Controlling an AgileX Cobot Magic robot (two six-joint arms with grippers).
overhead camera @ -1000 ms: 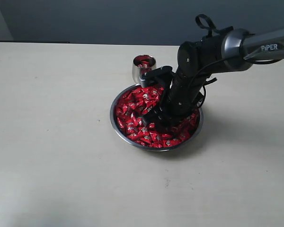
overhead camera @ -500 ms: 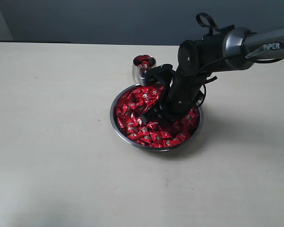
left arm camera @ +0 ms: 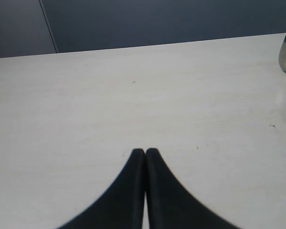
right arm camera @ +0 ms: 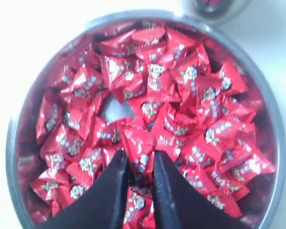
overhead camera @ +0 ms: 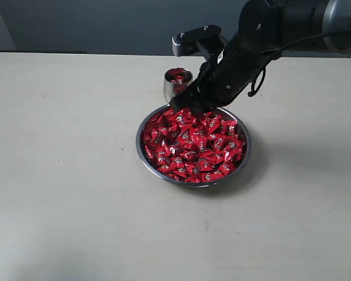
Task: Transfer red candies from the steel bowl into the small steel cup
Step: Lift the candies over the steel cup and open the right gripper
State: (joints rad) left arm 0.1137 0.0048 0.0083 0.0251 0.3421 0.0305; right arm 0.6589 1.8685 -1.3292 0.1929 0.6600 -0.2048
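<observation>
While glossy, crinkled red candies (overhead camera: pixel 194 146) heap the wide, shallow steel bowl (overhead camera: pixel 138 150), the right gripper (right arm camera: pixel 139 160) hangs over its far rim, jaws pinching one candy (right arm camera: pixel 141 165). The rounded, mirror-bright cup (overhead camera: pixel 169 89) stands just beyond. The left gripper's (left arm camera: pixel 145 153) jaws meet over the pale tabletop (overhead camera: pixel 64 175).

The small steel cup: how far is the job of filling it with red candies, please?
Done: the small steel cup already holds a few red candies. In hand: the right tool is above the steel bowl and seems shut on one candy. Left: the bowl is heaped with candies, so many trips remain, and this candy is not yet in the cup.
</observation>
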